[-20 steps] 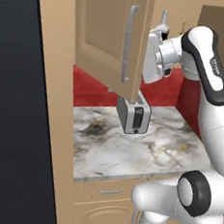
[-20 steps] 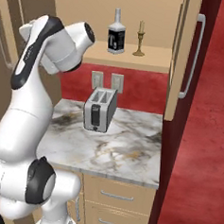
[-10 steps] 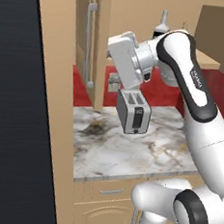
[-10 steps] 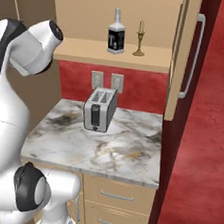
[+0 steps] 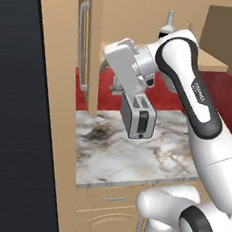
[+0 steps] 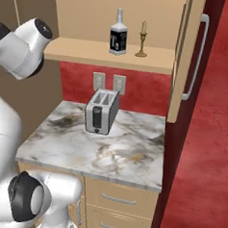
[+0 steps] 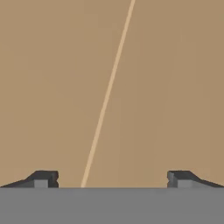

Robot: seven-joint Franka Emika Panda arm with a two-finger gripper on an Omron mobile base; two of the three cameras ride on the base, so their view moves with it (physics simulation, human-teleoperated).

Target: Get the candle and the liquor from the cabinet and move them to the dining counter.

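Right base view, top centre: liquor (image 6: 118, 36) and candle (image 6: 142, 40) stand upright on the cabinet (image 6: 125, 56) shelf, candle just right of the bottle, not touching. Cabinet door (image 6: 187, 58) hangs open at upper right. Toaster (image 6: 101, 111) sits mid-frame on the marble worktop (image 6: 108, 151), below the shelf.

Hand view: gripper (image 7: 111, 178) spread wide, fingertips (image 7: 43, 178) at lower left and lower right, nothing between them; flat tan wood close ahead.

Left base view: bottle neck shows at top centre, above the arm.
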